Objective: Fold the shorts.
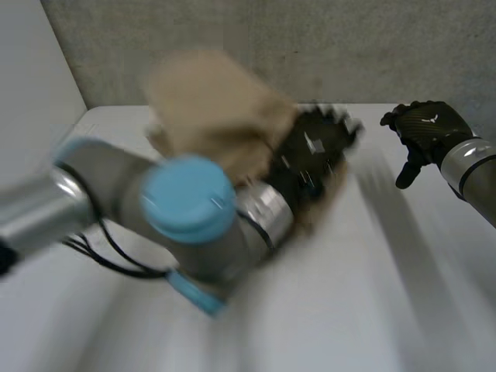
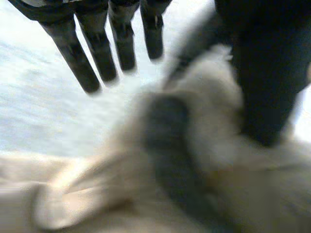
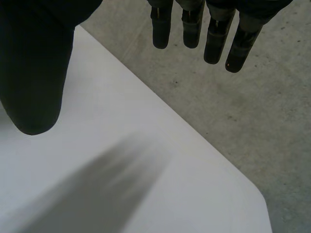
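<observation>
- The robot's black left hand [image 2: 99,48] is spread. In the left wrist view its fingers [image 2: 73,56] reach out straight, apart from one another and clear of the cloth. Its thumb [image 2: 267,87] stands well away from them, down over the fabric.
- Nothing is pinched between the thumb and the fingers. Whether the thumb tip actually presses the cloth cannot be told.
- The black right hand [image 3: 34,73] is also spread. In the right wrist view its fingers [image 3: 216,39] are straight and its thumb is wide apart, with nothing held and nothing touched.
- The beige, soft cloth shorts [image 1: 213,105] are up in the air, bunched and rumpled, above the white table [image 1: 349,310], against the left hand.
- In the left wrist view the fabric lies in loose folds under the palm and thumb. There is a dark patch in its middle, and I cannot tell what it is.
- The left arm [image 1: 190,198], grey with a light-blue cap, reaches across the table from the near left, with its hand against the raised cloth.
- The right arm [image 1: 473,167] comes in from the right. Its hand hovers over the table's far right corner, well apart from the shorts, with grey speckled floor [image 3: 243,121] beyond the edge.
</observation>
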Robot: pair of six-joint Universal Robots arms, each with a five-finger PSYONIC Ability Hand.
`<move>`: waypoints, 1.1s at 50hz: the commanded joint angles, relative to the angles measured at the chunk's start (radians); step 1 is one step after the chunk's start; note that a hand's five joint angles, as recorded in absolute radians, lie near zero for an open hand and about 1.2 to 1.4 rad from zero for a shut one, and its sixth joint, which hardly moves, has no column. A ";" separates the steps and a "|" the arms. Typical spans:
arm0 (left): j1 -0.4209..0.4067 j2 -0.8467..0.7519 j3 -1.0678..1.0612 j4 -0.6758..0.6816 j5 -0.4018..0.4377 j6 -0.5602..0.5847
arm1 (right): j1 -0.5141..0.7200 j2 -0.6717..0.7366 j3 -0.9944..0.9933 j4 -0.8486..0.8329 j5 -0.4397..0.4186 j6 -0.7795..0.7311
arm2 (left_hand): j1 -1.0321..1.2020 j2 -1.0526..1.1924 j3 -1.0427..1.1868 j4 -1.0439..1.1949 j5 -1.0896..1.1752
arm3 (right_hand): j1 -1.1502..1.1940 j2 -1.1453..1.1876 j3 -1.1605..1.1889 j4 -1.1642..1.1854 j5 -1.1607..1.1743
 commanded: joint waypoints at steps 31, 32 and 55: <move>0.372 0.370 -0.385 -0.144 -0.045 -0.019 | 0.127 -0.077 0.211 0.199 -0.072 -0.003 | -0.044 -0.108 -0.122 -0.116 -0.097 | -0.017 -0.038 -0.034 -0.053 -0.064; 0.378 0.375 -0.396 -0.144 -0.051 -0.019 | 0.131 -0.077 0.225 0.183 -0.070 -0.003 | -0.044 -0.108 -0.122 -0.116 -0.097 | -0.017 -0.038 -0.034 -0.053 -0.064; 0.463 0.431 -0.505 -0.142 -0.054 -0.020 | 0.110 0.103 0.164 -0.331 0.231 -0.336 | -0.059 -0.123 -0.136 -0.131 -0.112 | 1.205 1.184 1.188 1.168 1.158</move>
